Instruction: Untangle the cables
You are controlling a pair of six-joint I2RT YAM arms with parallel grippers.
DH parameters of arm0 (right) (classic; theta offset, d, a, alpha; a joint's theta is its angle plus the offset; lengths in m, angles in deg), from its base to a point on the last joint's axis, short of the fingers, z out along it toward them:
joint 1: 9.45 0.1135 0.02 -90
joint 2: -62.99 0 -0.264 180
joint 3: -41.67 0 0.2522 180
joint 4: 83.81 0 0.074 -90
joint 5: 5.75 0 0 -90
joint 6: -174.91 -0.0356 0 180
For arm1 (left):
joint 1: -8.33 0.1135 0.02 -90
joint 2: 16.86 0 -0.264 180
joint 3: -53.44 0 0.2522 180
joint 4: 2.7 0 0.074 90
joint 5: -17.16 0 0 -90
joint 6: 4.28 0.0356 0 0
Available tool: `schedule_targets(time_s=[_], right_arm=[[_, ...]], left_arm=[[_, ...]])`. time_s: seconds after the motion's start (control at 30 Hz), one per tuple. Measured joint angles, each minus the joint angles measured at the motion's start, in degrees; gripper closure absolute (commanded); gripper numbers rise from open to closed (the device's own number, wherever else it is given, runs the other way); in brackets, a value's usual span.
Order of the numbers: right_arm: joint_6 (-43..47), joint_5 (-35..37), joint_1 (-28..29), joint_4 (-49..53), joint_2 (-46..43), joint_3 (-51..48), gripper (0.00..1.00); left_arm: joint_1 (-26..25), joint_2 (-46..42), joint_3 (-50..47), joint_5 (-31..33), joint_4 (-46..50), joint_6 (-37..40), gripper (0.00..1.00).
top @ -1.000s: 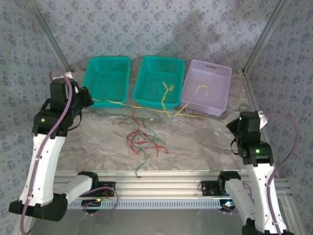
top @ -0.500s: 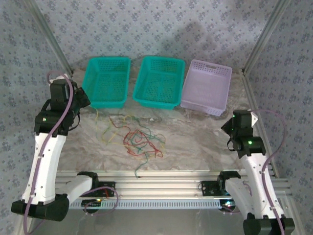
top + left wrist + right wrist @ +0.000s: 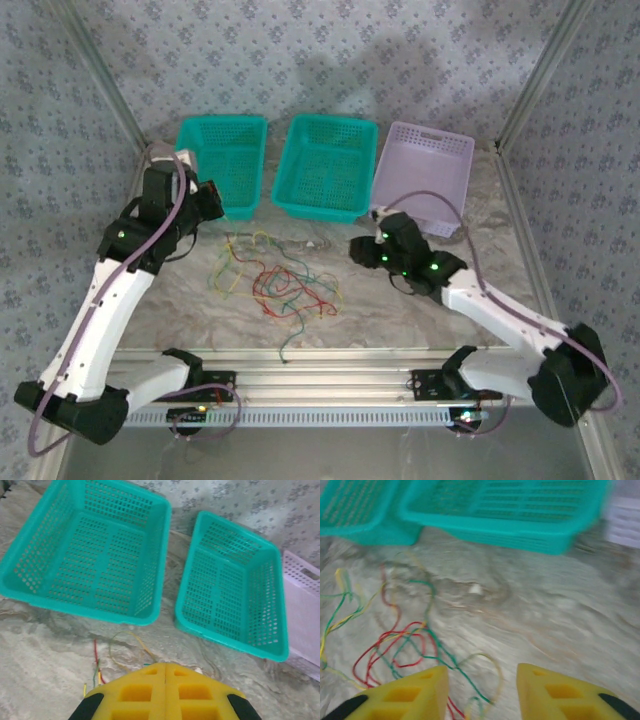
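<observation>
The cables [image 3: 280, 280] lie as a loose tangle of thin red, green and yellow wires on the marble table, in front of the baskets. My left gripper [image 3: 210, 197] hovers at the tangle's far left, next to the left teal basket. In the left wrist view its yellow fingers [image 3: 135, 692] are pressed together on a thin yellow wire, and a few wire ends [image 3: 97, 666] show just ahead. My right gripper [image 3: 358, 248] hangs right of the tangle. It [image 3: 482, 680] stands open over the wires [image 3: 400, 645], gripping none of them.
Three baskets stand in a row at the back: a teal basket [image 3: 200, 140] on the left, a second teal one [image 3: 298, 150] in the middle and a lilac one [image 3: 452, 150] on the right. An aluminium rail [image 3: 330, 365] runs along the near edge.
The yellow wire stretched across the baskets now lies mostly on the table with the rest. The right arm swung in from the far right and its gripper opened. The left arm moved right.
</observation>
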Motion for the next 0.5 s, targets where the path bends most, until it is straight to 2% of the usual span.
schedule_targets(time_s=[0.13, 0.27, 0.4, 0.5], right_arm=[[-0.28, -5.75, 3.89, -9.03, 11.08, 4.22, 0.48], [-2.34, -12.00, 7.30, -16.98, 21.16, 7.87, 0.47], [-6.60, -17.81, 8.63, -24.79, 29.57, 10.73, 0.46], [-8.68, -19.28, 9.73, -28.30, 34.07, 13.11, 0.44]], left_arm=[[-1.38, -0.20, -0.87, -0.28, -2.49, -1.92, 1.00], [-2.23, -1.64, -3.50, -1.64, -5.81, -4.00, 1.00], [-2.43, -3.65, -5.77, -3.04, -9.16, -5.79, 1.00], [-2.45, -4.55, -6.29, -3.63, -10.84, -6.71, 1.00]])
